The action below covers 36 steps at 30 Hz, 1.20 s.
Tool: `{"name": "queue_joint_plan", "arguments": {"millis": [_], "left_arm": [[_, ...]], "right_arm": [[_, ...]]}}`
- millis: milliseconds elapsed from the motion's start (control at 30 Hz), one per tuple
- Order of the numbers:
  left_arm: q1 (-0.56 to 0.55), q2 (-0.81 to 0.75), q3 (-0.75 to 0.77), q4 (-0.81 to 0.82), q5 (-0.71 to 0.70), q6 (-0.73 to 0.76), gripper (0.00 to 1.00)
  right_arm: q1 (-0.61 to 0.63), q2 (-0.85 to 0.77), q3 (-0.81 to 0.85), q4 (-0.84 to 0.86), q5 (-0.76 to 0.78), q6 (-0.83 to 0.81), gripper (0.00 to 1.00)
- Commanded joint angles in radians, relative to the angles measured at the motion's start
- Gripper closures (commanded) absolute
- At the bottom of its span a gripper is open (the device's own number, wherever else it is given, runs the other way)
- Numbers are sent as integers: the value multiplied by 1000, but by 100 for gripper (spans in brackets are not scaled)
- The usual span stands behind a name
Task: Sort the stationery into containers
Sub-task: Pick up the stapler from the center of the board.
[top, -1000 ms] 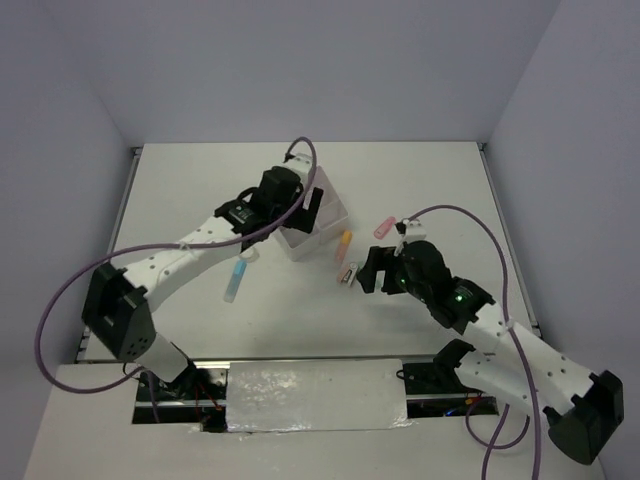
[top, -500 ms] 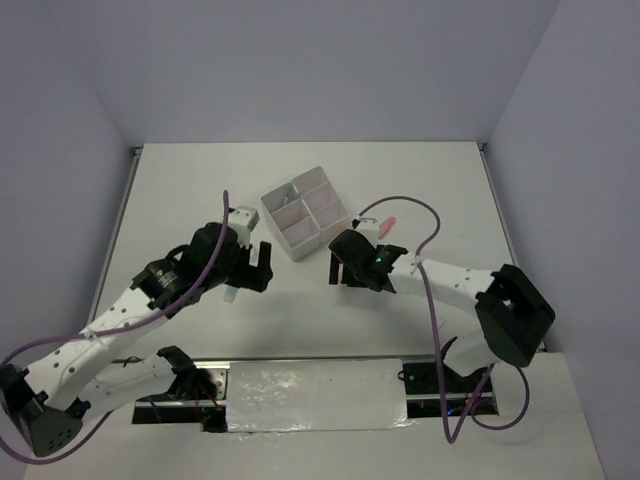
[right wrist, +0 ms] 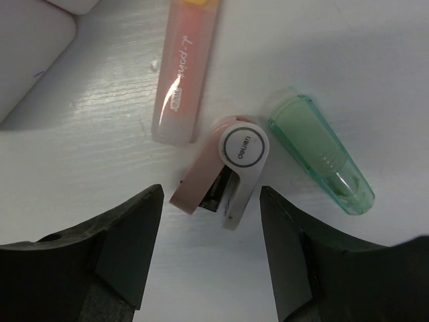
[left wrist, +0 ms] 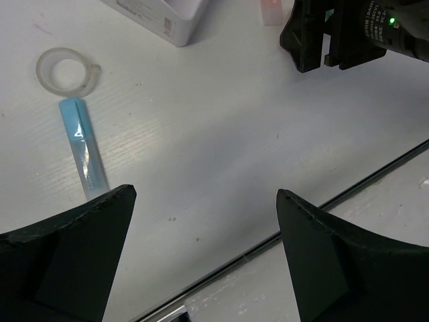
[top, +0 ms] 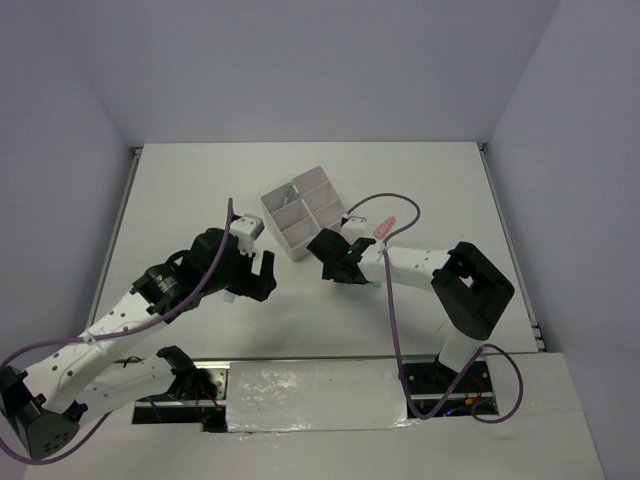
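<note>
The white six-compartment organiser stands at mid-table. In the right wrist view my right gripper is open, and the near end of a small pink-and-white piece lies between its fingertips, untouched. An orange-pink highlighter lies beside that piece on the left, a green piece on the right. From above, the right gripper hides these pieces. My left gripper hangs wide open over bare table, right of a blue highlighter and a clear tape roll. The left gripper sits left of the organiser.
A pink piece lies alone to the right of the organiser. The organiser's corner shows at the top of the left wrist view, with the right gripper's black body close beside it. The table's front edge runs under the left gripper.
The left arm has drawn back from the organiser to the blue highlighter. The right gripper has swung left over the pieces beside the organiser, and its jaws have narrowed.
</note>
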Motion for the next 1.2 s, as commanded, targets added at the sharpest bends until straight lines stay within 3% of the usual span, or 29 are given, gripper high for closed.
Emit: {"name": "queue_joint_plan", "arguments": {"millis": [0, 533, 600, 700, 767, 833, 967, 1100, 1167], "left_arm": [[-3, -22, 19, 29, 27, 14, 1], [-3, -24, 16, 34, 36, 15, 1], [-3, -21, 17, 33, 37, 15, 1], [-3, -19, 20, 30, 29, 6, 1], [-3, -19, 28, 22, 1, -11, 1], [-1, -16, 40, 16, -25, -76, 1], [-3, -36, 13, 66, -43, -271, 1], [-3, -99, -59, 295, 99, -495, 1], [-3, -113, -92, 391, 159, -595, 1]], "right_arm": [[7, 1, 13, -30, 67, 56, 33], [2, 59, -32, 36, 22, 51, 37], [1, 49, -47, 45, 27, 51, 43], [7, 4, -76, 83, 22, 8, 62], [22, -46, -88, 94, 34, -55, 68], [65, -89, -96, 102, 91, -125, 73], [155, -273, -145, 170, 160, -259, 73], [276, -495, -295, 371, 42, -533, 74], [306, -621, -334, 439, -22, -584, 74]]}}
